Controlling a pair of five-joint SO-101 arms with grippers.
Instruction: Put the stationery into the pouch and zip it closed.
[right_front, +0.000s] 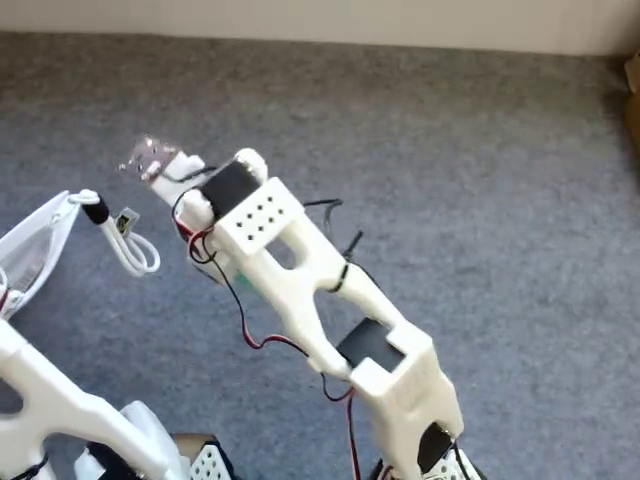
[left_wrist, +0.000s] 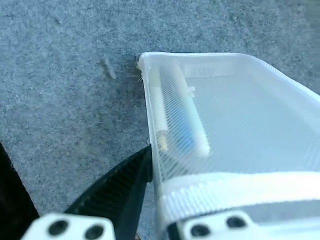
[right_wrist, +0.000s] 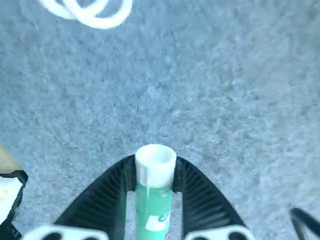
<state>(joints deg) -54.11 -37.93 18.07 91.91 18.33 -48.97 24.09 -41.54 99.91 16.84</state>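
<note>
High view first: the grey, carpet-like desk (right_front: 480, 180) spreads under both white arms. The right arm (right_front: 300, 270) reaches from the near edge slantwise toward the far left, its wrist hanging over the middle-left of the desk. The left arm (right_front: 70, 410) crosses the near left corner. At the left edge the pouch (right_front: 45, 235), white-rimmed with see-through mesh sides, is tilted up rather than lying flat. Just beside it, between pouch and right wrist, lies a coiled white cable (right_front: 135, 250) whose black end points at the pouch's rim. In the left wrist view the left tool (left_wrist: 152, 167) is clamped on the pouch at its woven zip band. One black finger (left_wrist: 120, 195) lies against the outside of the side seam, and the other is hidden behind the mesh. In the right wrist view the right tool (right_wrist: 155, 162) is closed around a green stick (right_wrist: 155, 205) with a white cap. A finger touches it on each side, and the cap end is tilted up toward the camera. The stick is outside the pouch and well apart from it, with the cable in between. Inside the pouch two things lie side by side along the seam: a longer pen (left_wrist: 190, 112) with a bluish stretch, and a thinner pen (left_wrist: 158, 112) with a tan tip.
</note>
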